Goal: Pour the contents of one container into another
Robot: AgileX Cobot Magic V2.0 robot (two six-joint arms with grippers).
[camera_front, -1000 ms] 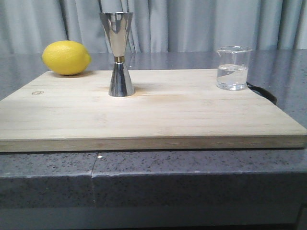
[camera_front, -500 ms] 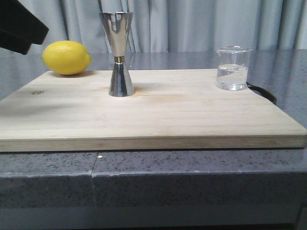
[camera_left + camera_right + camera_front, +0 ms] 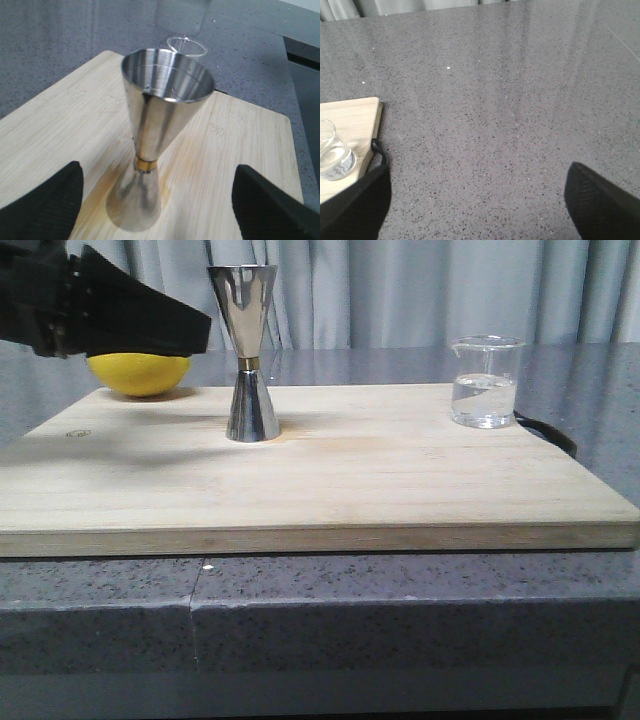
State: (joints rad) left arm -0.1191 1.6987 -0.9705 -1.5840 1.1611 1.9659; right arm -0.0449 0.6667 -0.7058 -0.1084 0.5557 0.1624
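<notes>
Steel jigger (image 3: 246, 352) upright on the left half of the wooden board (image 3: 330, 480), wide cup up, thin gold band at the waist. From the left wrist view, cup (image 3: 167, 80) bare steel inside, faint level lines on the wall, no liquid showing; a damp, darker patch on the wood round the foot.

Glass beaker (image 3: 486, 381) upright near the board's far right corner, well apart from the jigger, lip to the left. Roughly half full of clear liquid. Faint white markings on the glass, too small to read. No brand or label readable anywhere.

Lemon (image 3: 140, 375) at the board's far left corner, partly hidden behind the left arm. Small round mark (image 3: 78, 433) near the board's left edge, not legible. Black loop (image 3: 548, 433) at the board's right edge, beside the beaker.

Left gripper (image 3: 156, 200) spread wide, both black fingers (image 3: 45, 202) either side of the jigger and clear of it, holding nothing; in the front view, dark bulk up at the left, short of the jigger.

Right gripper (image 3: 480, 200) also wide and empty, over bare grey table (image 3: 495, 110) beyond the board's right edge, beaker (image 3: 332, 152) off to one side.
</notes>
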